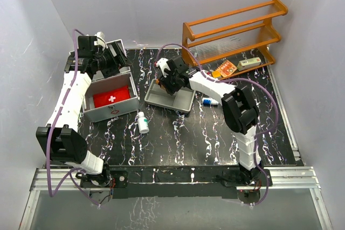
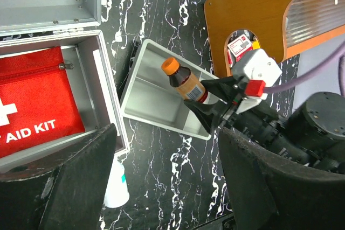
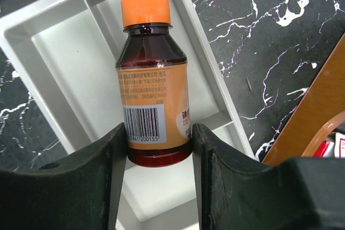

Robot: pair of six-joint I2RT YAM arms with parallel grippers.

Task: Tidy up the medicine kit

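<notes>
I have the right pincer [image 3: 157, 146] closed on the lower body of a brown bottle [image 3: 151, 84], one finger on each side of its label. The orange cap points away from the wrist, so the bottle's long axis runs in line with the fingers. Directly beyond it lies the shallow grey tray [image 3: 64, 63]; I cannot tell whether the bottle touches the tray floor.

Outward from there, the metal case [image 1: 110, 112] stands just beside the tray, on the left of this pincer, lid open and a red pouch [image 1: 111, 98] inside. In the left wrist view the cap leans toward that case.

The left pincer [image 2: 166, 133] hangs above the case with its fingers wide apart and nothing between them, so it is the nearer arm. The bottle, however, is in the right one.

My judgement: the coming move turns on lowering the bottle straight down into the grey tray beneath it.
</notes>
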